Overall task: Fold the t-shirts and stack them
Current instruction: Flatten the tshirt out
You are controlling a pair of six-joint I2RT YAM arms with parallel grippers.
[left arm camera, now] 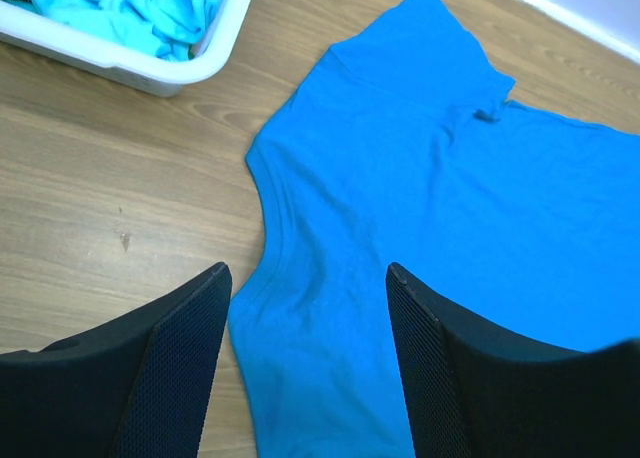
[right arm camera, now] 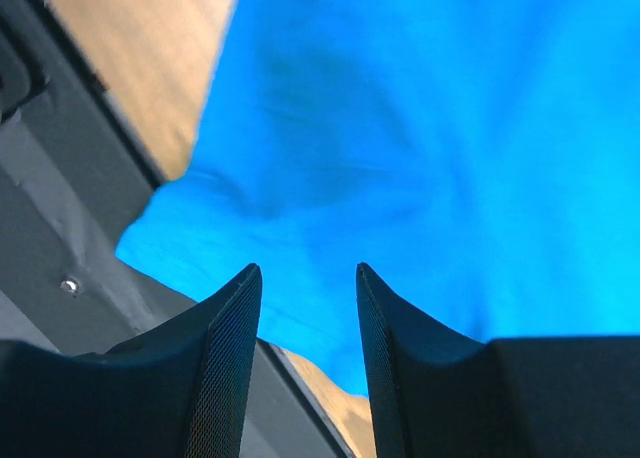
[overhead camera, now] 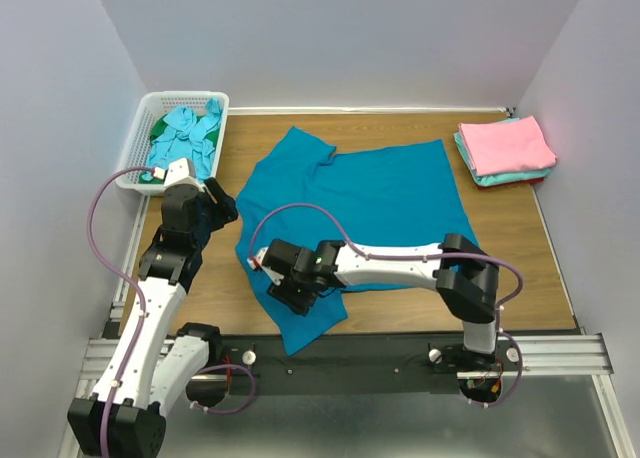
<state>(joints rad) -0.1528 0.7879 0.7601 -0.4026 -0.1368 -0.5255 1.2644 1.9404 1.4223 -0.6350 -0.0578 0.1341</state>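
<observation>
Item: teal-blue t-shirt (overhead camera: pixel 390 193), spread flat at the centre of the wooden surface (overhead camera: pixel 520 268), its lower corner overlapping the black rail (overhead camera: pixel 400 353).
My left hand (left arm camera: pixel 308 278): released, fingers apart over the shirt's left edge.
My right hand (right arm camera: pixel 308 273): released, low over the lower-left hem.
Folded t-shirts (overhead camera: pixel 505 146), pink on top: upper right.
White basket (overhead camera: pixel 150 108) holding aqua t-shirts (overhead camera: pixel 195 133): upper left.
</observation>
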